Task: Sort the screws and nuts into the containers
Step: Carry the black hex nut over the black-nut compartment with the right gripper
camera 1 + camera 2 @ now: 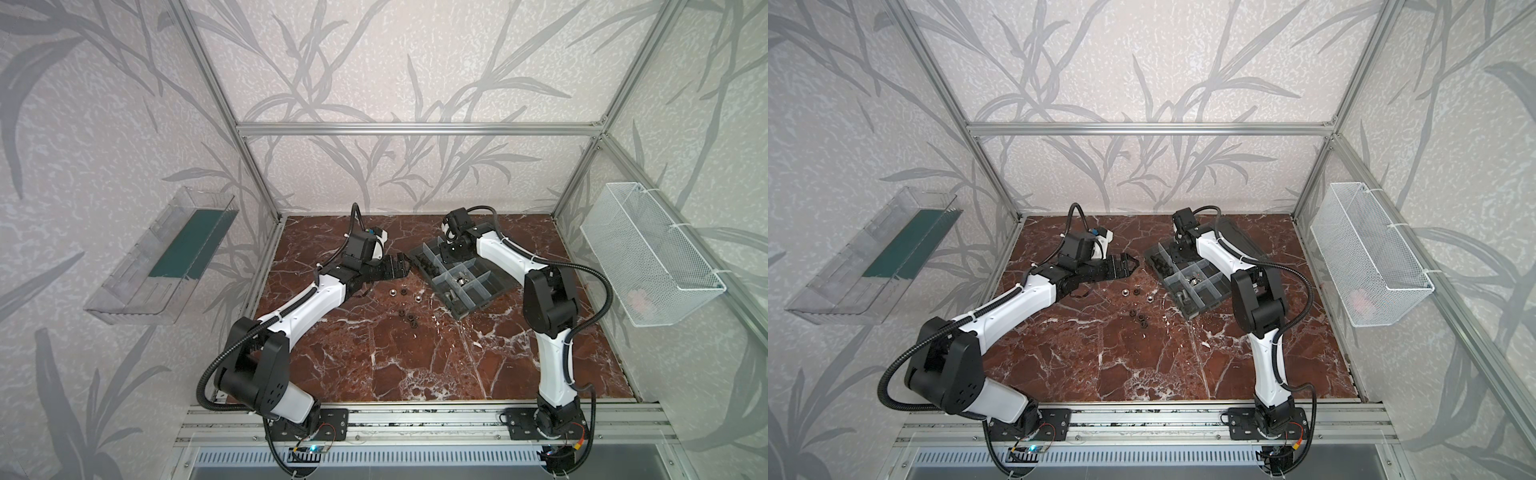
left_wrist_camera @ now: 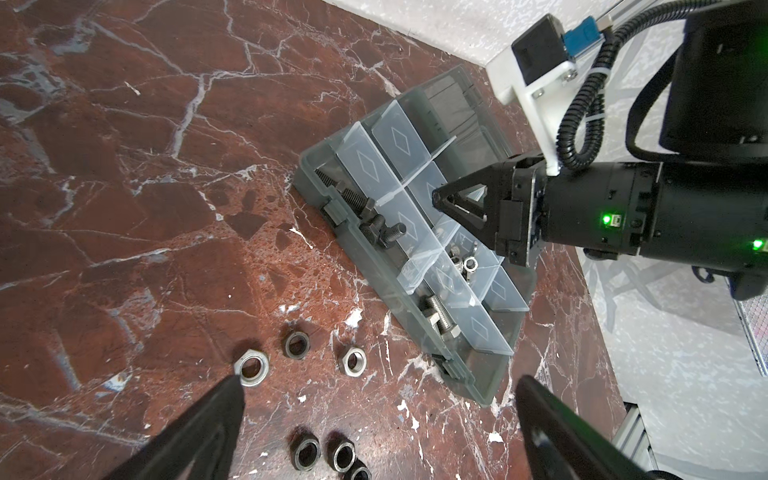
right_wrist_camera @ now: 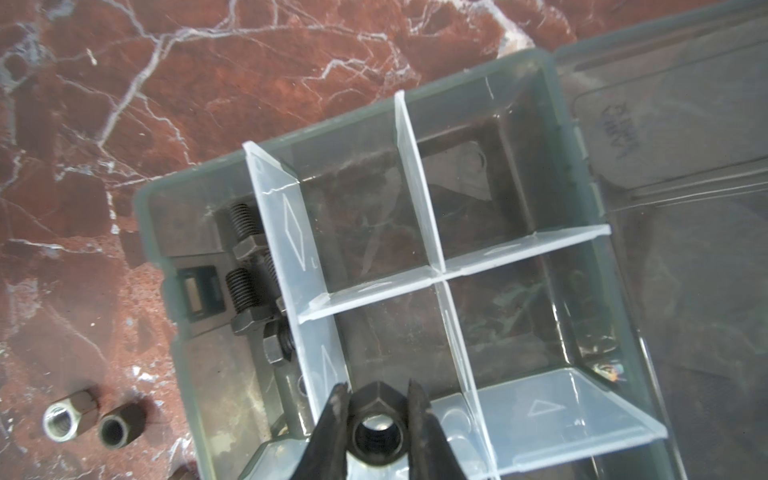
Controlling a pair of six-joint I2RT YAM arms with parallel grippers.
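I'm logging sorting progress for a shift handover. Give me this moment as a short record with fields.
left gripper: open, empty, near the loose nuts
right gripper: shut on a black nut, over the organizer box
loose nuts: six on the table, silver and dark
dark screws: in an edge compartment
silver nuts: in an inner compartment
silver screw: in another edge compartment
lid: open
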